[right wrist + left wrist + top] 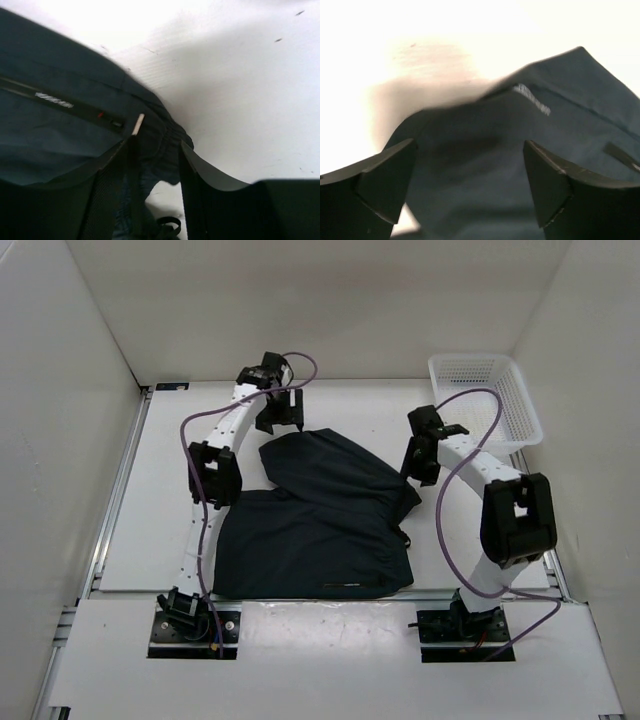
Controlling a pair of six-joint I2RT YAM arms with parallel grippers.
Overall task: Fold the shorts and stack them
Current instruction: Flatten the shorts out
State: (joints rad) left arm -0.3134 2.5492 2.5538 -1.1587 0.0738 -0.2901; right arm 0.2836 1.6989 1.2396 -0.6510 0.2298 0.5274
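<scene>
The dark navy shorts (pixel 320 520) lie in the middle of the white table, one part folded over the other, with the waistband at the right edge. My left gripper (pixel 285 420) hovers open over the far edge of the shorts. In the left wrist view its jaws (pixel 470 185) stand wide apart above the cloth (pixel 560 100) and hold nothing. My right gripper (pixel 418 472) is at the right edge of the shorts. In the right wrist view its fingers (pixel 156 165) are closing on a bunched piece of gathered cloth (pixel 50 130).
A white mesh basket (pixel 485 400) stands at the far right corner. White walls enclose the table on three sides. A black drawstring loop (pixel 167 225) hangs below the right fingers. Bare table (pixel 160 500) lies left of the shorts.
</scene>
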